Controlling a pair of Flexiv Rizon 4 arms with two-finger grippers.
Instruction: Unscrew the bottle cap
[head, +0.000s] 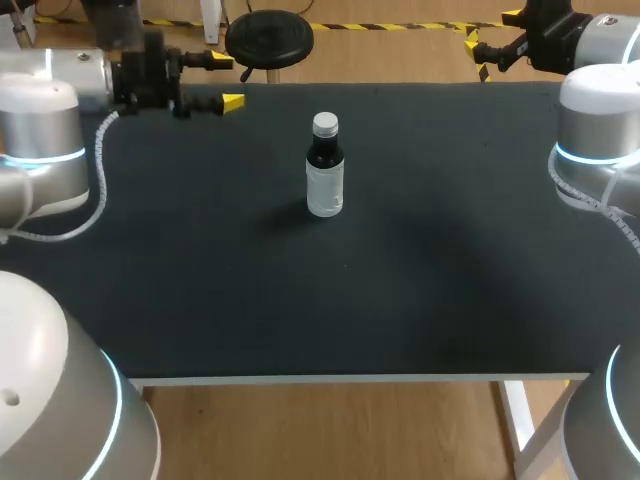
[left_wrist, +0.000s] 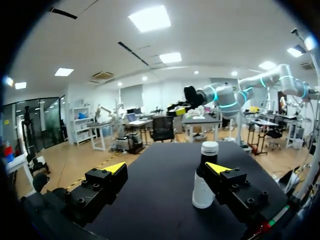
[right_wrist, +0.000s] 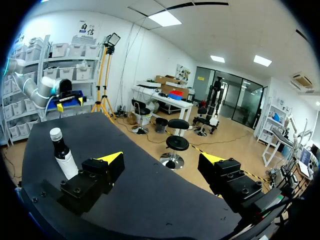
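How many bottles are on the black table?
1. The bottle stands upright near the middle of the table, a bit toward the far edge, with its white cap on. Nothing on the table looks able to hide another.

My left gripper's (left_wrist: 167, 167) finger (left_wrist: 240, 192) covers one lower side of the bottle (left_wrist: 199, 187) — in the right wrist view my right gripper's (right_wrist: 161, 158) finger (right_wrist: 92, 180) hides part of its base. The label's (head: 325, 185) print is too small to read.
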